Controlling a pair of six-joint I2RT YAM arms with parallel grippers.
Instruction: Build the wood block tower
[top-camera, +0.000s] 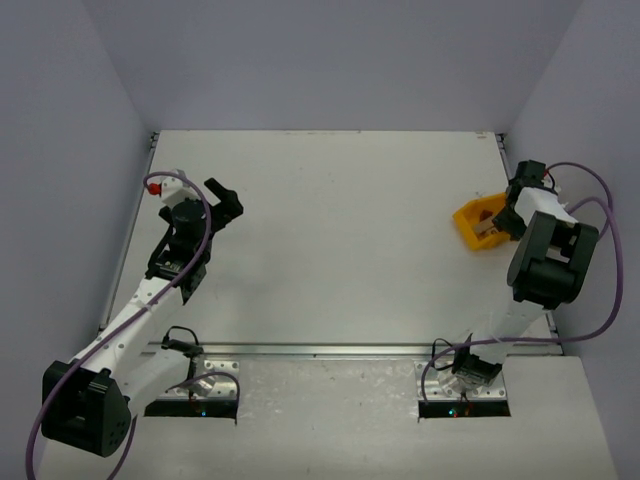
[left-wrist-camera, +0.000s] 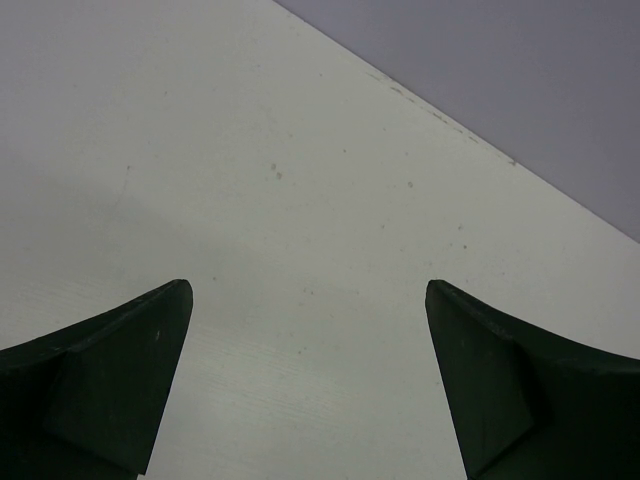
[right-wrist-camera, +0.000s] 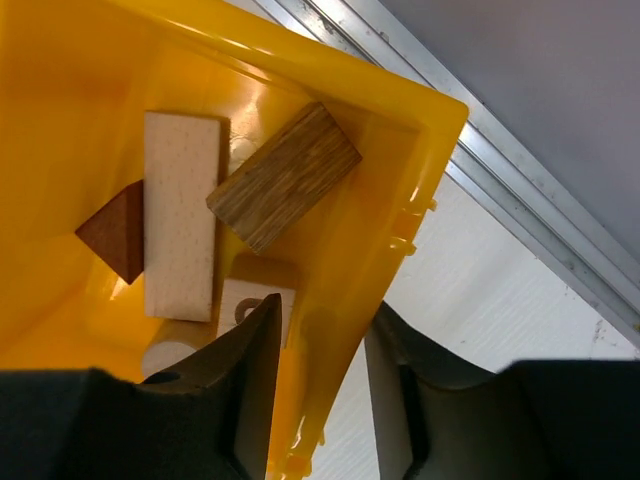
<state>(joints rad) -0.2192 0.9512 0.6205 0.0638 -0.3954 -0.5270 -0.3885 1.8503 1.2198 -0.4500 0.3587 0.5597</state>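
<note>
The right wrist and top external views look inside the yellow bin (right-wrist-camera: 420, 150): a pale plank (right-wrist-camera: 181, 215), reddish-brown wedge (right-wrist-camera: 115, 235) and brown block (right-wrist-camera: 284, 177) lie there (loose, unstacked). The right gripper (right-wrist-camera: 320, 320) pinches the bin's wall, one finger inside. The left gripper (left-wrist-camera: 308, 300) hangs wide open above the table (left-wrist-camera: 300, 150), holding nothing.

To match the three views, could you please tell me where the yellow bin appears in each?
Top external: bin at the table's right edge, partly behind the right arm.
Left wrist: not in it.
Right wrist: bin fills left and centre, blocks inside.
Shared landmark: the right gripper, one finger on either side of the bin's wall.
</note>
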